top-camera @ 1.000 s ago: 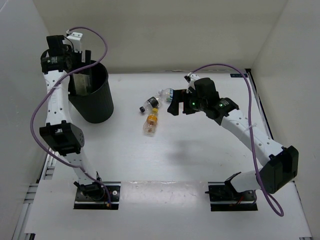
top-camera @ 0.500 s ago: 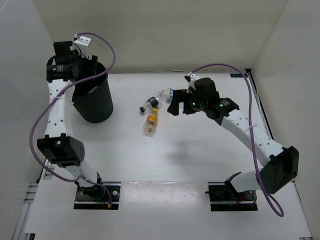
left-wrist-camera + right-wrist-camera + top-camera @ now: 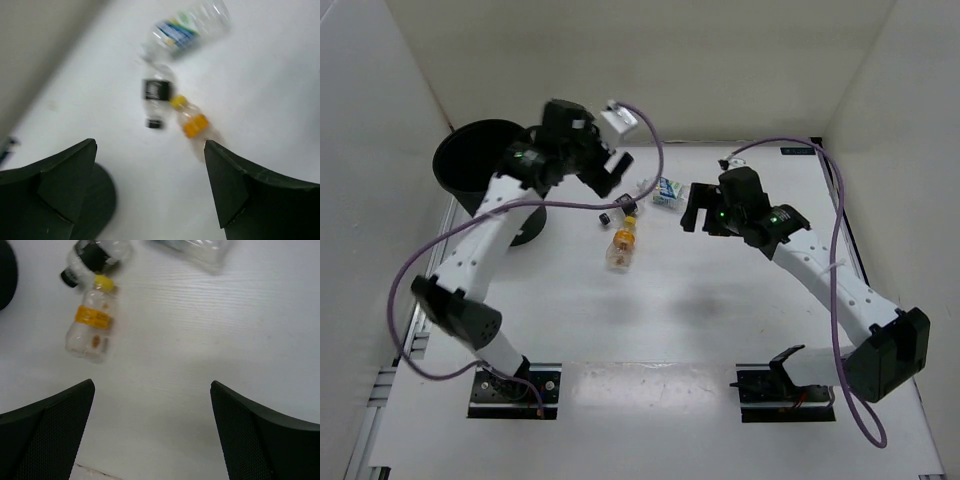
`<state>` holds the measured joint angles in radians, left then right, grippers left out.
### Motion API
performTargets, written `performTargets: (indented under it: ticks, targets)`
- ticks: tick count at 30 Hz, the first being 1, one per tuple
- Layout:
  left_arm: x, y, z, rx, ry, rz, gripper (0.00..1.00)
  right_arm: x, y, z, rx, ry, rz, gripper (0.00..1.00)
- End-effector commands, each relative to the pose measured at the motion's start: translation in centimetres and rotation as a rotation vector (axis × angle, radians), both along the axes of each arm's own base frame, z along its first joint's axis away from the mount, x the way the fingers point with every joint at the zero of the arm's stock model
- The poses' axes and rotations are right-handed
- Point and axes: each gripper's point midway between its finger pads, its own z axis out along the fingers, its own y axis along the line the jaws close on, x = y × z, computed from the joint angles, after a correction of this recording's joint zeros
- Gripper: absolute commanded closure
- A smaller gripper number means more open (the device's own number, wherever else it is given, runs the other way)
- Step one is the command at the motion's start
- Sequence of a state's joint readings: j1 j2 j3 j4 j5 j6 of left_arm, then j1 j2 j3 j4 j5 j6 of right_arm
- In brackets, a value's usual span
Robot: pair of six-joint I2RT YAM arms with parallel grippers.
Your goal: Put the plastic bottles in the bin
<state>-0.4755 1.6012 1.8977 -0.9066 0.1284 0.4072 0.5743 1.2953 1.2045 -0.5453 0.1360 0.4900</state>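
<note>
From above, three plastic bottles are lying on their sides in a loose cluster at the middle of the white counter (image 3: 650, 320). The orange-capped bottle (image 3: 622, 245) is lying nearest the arms, the black-capped bottle (image 3: 613, 213) is sitting just behind it, and the blue-labelled bottle (image 3: 665, 190) is lying further back. The bin (image 3: 448, 178) is standing upright at the far left, well apart from them. The left hand (image 3: 618, 178) is hanging over the cluster's far side with its jaws spread wide and holding nothing. The right hand (image 3: 692, 207) is hovering just right of the bottles, equally wide and empty.

The left wrist camera is blurring, but it is showing the left hand (image 3: 150, 145) gaping over bare counter. The black-capped bottle (image 3: 156, 90) and the orange-capped bottle (image 3: 192, 122) are lying close together just ahead.

The right wrist camera is showing the right hand (image 3: 152, 385) splayed open above bare counter. The orange-capped bottle (image 3: 91, 327) is lying ahead and to its left, its cap meeting the black-capped bottle (image 3: 95, 257).

These bottles are looking empty, so they are probably weighing very little. Their thin clear walls are likely buckling under a hard squeeze, and the smooth round bodies are likely rolling or squirting away. The safest hold is looking like one across the labelled middle, with the jaws square to the long axis and away from the tapering neck.
</note>
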Motion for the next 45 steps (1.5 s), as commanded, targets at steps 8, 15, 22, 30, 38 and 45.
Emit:
performTargets:
  ticks: [8, 15, 22, 30, 38, 45]
  targets:
    - [-1.0, -5.9, -19.9, 0.062, 0.573, -0.034, 0.01, -2.0, -10.8, -3.3, -0.045, 0.105, -0.480, 0.00]
    - [-0.7, -4.0, -27.4, 0.236, 0.656, 0.116, 0.01, -4.1, -13.6, -7.4, -0.084, 0.223, -0.551, 0.00]
    - [-1.3, -4.3, -29.8, 0.243, 0.711, 0.100, 0.19, -5.4, -14.6, -9.0, -0.101, 0.207, -0.528, 0.00]
    - [-3.9, -5.0, -27.8, 0.203, 0.790, -0.001, 0.90, -6.2, -14.9, -7.8, 0.009, -0.042, -0.480, 0.00]
    - [-2.4, -5.8, -13.0, 0.090, 0.502, -0.102, 0.90, -6.9, -15.6, -8.4, 0.008, -0.047, -0.507, 0.00]
    - [2.0, 3.1, 7.5, 0.018, -0.299, 0.247, 0.90, -6.3, -14.6, -8.1, 0.039, -0.033, -0.481, 0.00]
